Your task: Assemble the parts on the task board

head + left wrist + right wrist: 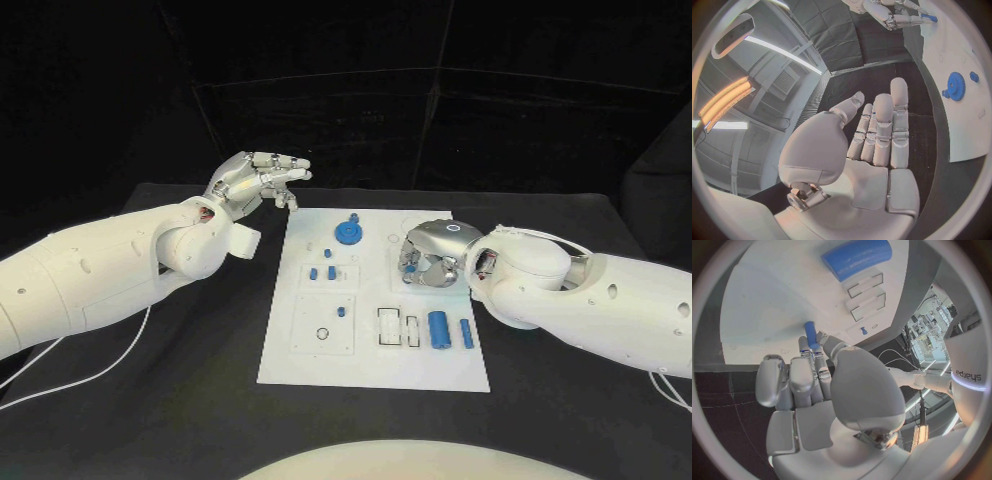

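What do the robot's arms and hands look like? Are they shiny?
Partly! Both arms, left arm and right arm, are smooth, rounded white shells with small round holes. The left hand and right hand are shiny silver metal, with pale pads on palm and fingers. A thin white cable trails from the left arm, and another loops at the right wrist.

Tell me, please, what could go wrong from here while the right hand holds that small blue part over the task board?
The right hand pinches a small blue pin only at its fingertips, so it could slip or tilt before seating. The hand hides the area beneath it in the head view, so alignment may be hard to judge. It works close to the blue gear and loose blue cylinders on the task board, which a sweep might knock.
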Tool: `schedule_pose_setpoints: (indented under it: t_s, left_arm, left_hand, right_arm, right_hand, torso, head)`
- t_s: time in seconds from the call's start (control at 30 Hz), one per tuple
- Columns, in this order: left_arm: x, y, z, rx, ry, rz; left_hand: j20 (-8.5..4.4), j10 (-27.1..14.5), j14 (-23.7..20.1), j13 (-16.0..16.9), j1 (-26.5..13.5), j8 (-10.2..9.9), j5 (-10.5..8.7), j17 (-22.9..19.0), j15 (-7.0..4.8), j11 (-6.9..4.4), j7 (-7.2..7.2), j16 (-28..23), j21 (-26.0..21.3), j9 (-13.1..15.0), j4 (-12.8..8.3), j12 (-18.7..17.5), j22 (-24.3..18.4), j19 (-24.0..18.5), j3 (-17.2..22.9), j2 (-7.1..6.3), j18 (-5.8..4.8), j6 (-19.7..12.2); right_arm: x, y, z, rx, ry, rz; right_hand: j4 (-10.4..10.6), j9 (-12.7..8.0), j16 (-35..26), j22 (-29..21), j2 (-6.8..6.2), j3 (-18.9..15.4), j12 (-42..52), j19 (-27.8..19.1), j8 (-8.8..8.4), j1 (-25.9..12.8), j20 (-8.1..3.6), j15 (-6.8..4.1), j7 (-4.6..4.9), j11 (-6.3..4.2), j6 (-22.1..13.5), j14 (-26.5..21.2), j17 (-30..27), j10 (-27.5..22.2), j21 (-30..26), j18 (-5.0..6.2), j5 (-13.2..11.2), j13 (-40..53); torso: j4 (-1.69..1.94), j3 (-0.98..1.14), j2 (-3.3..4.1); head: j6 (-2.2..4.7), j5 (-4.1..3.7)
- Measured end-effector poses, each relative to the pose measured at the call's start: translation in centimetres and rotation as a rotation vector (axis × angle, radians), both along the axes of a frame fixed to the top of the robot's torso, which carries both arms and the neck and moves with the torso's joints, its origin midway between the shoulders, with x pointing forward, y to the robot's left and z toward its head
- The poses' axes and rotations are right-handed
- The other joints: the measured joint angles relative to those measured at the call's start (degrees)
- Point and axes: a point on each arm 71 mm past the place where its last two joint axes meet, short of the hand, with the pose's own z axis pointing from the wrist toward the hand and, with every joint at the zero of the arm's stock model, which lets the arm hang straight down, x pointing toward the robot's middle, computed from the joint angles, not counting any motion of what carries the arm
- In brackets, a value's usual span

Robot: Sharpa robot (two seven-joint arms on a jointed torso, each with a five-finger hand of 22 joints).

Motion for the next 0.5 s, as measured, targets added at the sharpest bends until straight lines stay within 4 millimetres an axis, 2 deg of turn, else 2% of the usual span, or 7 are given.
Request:
schedule_pose_setpoints:
  t_s: [0.3, 0.5]
  left_arm:
    - [0.0, 0.0, -0.1, 0.002, 0.005, -0.002]
    - [0.0, 0.0, -0.1, 0.003, 0.008, -0.002]
  left_hand:
    - [0.0, -0.21, 0.0, 0.0, 0.23, 0.0, 0.0, -0.05, 0.0, 0.21, 0.0, 0.0, 0.0, 0.0, 0.16, 0.0, -0.07, 0.0, -0.16, 0.23, 0.0, -0.42]
    - [0.0, -0.21, 0.0, 0.0, 0.23, 0.0, 0.0, -0.05, 0.0, 0.21, 0.0, 0.0, -0.22, 0.0, 0.16, 0.0, -0.07, 0.0, -0.15, 0.23, 0.0, -0.42]
  right_arm:
    - [-0.6, -0.3, 0.7, 0.047, -0.034, 0.001]
    - [-1.5, -0.6, 2.3, 0.11, -0.065, 0.006]
  right_hand:
    - [-0.26, -0.13, 0.0, -0.01, 0.0, 1.38, -1.21, 0.0, -0.33, 0.0, 0.0, 0.01, 0.0, 0.0, 0.0, 0.0, -0.01, 0.0, 0.22, 0.0, -0.28, -0.01]
    - [-0.29, -0.21, 0.29, -0.01, -0.03, 1.51, -1.57, 0.02, -0.33, -0.03, 0.03, 0.01, 0.21, 0.0, -0.22, 0.0, -0.01, 0.0, 0.22, 0.01, 0.38, -0.04]
  torso:
    - [-0.04, 0.01, -0.04]
    - [-0.03, -0.05, -0.12]
  head:
    - [-0.06, -0.02]
    - [-0.08, 0.06]
